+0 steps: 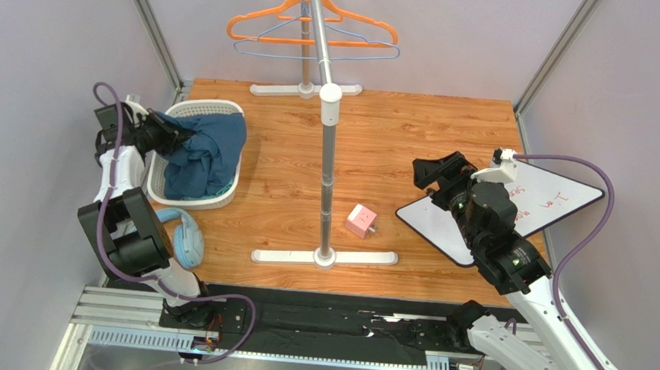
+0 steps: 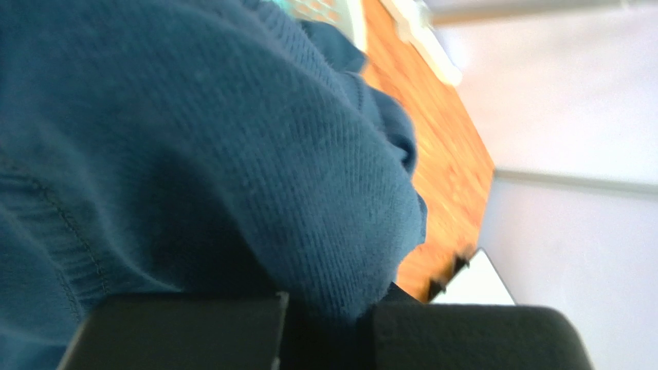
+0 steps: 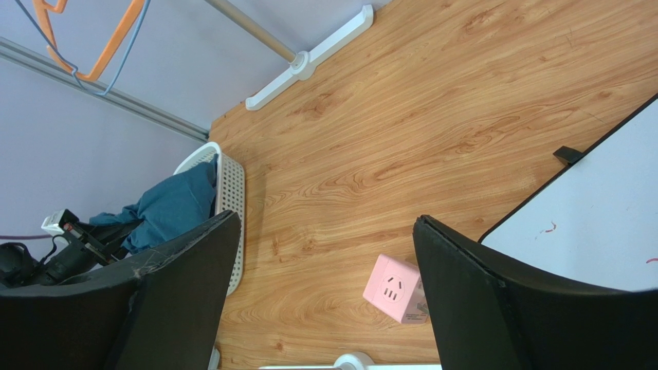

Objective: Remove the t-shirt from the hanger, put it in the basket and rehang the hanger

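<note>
step: shirt [image 1: 209, 155] off hanger [image 1: 310, 22], in basket [image 1: 210, 201] | left jaws: pinched on shirt | right jaws: wide, empty | next: release over basket

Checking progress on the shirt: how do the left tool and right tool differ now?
The left tool is shut on the blue t-shirt; the right tool is open and empty. The left tool is at the white basket; the right tool is by the whiteboard. Both are away from the hangers.
</note>
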Robot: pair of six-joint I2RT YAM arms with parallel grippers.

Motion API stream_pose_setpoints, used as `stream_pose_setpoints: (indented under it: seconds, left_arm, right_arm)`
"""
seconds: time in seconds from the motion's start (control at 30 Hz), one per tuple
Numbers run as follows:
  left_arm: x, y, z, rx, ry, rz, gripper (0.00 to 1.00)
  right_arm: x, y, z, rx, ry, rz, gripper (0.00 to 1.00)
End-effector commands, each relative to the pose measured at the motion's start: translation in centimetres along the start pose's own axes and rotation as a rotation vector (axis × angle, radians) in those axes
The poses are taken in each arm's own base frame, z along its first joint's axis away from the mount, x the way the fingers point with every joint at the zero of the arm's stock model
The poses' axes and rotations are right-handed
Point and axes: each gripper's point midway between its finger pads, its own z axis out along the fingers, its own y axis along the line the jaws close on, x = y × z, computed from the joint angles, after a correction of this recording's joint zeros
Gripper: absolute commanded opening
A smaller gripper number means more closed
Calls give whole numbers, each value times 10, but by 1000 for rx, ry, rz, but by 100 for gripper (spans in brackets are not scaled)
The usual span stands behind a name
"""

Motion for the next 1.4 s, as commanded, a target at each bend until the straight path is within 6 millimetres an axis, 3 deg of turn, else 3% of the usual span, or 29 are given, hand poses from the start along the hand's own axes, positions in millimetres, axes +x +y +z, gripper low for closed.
stream_pose_setpoints:
  seconds: [0.0,0.1,0.17,0.4,0.6,0.67,0.7,0.73,0.87,1.0,1.03,1.13,1.37]
  left_arm:
    - [-31,12,-26,-139,-122,68,0]
    - [-32,21,-31,-199,-147,75,0]
    - [-27,24,-23,-193,-120,71,0]
    - [9,62,29,-255,82,20,0]
    - [63,49,75,-174,286,6,0]
    - [72,49,83,-133,330,-57,0]
    - [77,59,86,-155,351,-79,0]
    - [72,61,87,-167,346,-73,0]
    - [61,80,81,-268,309,-39,0]
    - [50,70,69,-286,252,-1,4]
    - [48,70,66,-293,243,2,8]
    - [38,66,55,-325,190,31,35]
    - [9,24,6,-319,-2,119,64]
  right_arm:
    - [-6,5,-3,-24,-24,28,89]
    - [-4,4,-2,-24,-18,29,89]
    - [-3,4,-1,-21,-15,37,89]
    - [10,7,3,-43,30,73,88]
    - [11,9,3,-48,34,82,88]
    - [9,8,0,-48,29,79,88]
    - [7,7,-1,-45,22,79,88]
    - [6,6,-2,-42,16,73,88]
    - [0,3,-8,-39,-4,68,88]
    - [0,0,-7,-25,-10,66,88]
    - [1,1,-6,-26,-7,65,88]
    - [6,2,-2,-27,13,62,88]
    - [9,0,2,-18,16,57,88]
